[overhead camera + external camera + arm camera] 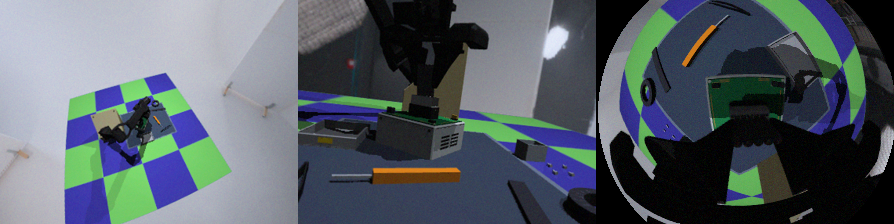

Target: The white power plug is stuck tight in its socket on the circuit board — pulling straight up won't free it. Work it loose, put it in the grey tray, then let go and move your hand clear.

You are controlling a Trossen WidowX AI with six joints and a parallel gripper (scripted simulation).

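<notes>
The white power plug (424, 100) (750, 116) looks grey in the shade. It sits on top of its black socket (423, 111) on the green circuit board (450, 122) (720, 91), with no clear gap visible between them. My gripper (425, 81) (752, 123) points down over the board, shut on the plug; its fingers hide the plug's upper part. The exact contact is too dark to make out. The grey tray (345, 142) (788, 47) (148, 138) stands beside the board's housing, at the left in the exterior view, and no plug shows in it.
An orange screwdriver (416, 175) (698, 46) (157, 121) lies in front of the housing. A dark bar (529, 204) (661, 70) and a black ring (572, 205) lie at the right. A small grey box (526, 151) stands behind them. A tan panel (452, 90) (107, 119) stands behind the board.
</notes>
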